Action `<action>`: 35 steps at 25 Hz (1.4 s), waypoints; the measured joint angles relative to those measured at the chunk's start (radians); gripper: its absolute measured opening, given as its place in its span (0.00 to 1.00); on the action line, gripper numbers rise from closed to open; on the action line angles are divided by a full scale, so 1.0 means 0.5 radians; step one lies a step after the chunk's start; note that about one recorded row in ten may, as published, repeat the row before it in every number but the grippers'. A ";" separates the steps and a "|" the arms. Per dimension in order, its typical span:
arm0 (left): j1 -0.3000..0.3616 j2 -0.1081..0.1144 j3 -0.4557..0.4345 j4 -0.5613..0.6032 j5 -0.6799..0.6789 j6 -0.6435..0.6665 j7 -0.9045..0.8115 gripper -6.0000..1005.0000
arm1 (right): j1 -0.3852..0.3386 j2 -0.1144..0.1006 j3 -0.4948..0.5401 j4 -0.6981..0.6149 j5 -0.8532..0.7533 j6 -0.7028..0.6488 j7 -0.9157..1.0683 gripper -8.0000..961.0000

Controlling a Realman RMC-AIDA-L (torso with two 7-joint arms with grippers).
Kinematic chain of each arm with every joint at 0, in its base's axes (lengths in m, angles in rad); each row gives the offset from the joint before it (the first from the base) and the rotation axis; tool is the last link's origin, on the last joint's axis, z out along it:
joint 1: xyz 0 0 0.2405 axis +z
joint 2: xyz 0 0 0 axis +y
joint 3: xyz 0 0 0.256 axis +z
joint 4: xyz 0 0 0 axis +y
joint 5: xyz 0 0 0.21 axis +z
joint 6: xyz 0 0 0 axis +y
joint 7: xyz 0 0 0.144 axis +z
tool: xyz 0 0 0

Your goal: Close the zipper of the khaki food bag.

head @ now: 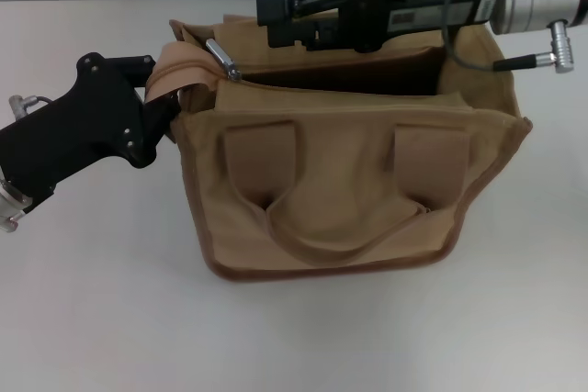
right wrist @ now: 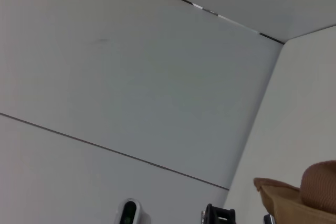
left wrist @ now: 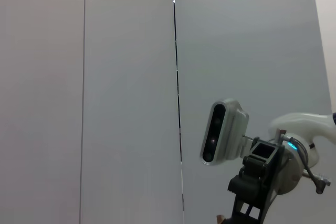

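Left hand (head: 158, 89) pinches khaki food bag (head: 349, 190) corner; right hand (head: 268, 14) grip unclear. Slider (head: 221, 57) sits beside it; your grab may miss.

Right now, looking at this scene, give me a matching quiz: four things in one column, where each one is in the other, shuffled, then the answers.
Things:
1. left end effector
2. right end effector
3. zipper slider
4. handle strap

Places:
A. flat against the khaki food bag's front face
B. above the bag's open top
C. at the bag's left end tab
D. at the opening's left end

Pairs: 1-C, 2-B, 3-D, 4-A
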 joint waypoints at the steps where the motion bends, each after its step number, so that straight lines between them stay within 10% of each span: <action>1: 0.000 0.000 0.000 0.000 0.000 0.000 0.000 0.00 | 0.009 0.001 -0.019 -0.002 0.000 0.017 0.000 0.42; 35: -0.003 0.002 -0.003 0.000 -0.048 0.006 -0.019 0.00 | 0.120 0.055 -0.331 -0.119 0.007 0.237 -0.003 0.27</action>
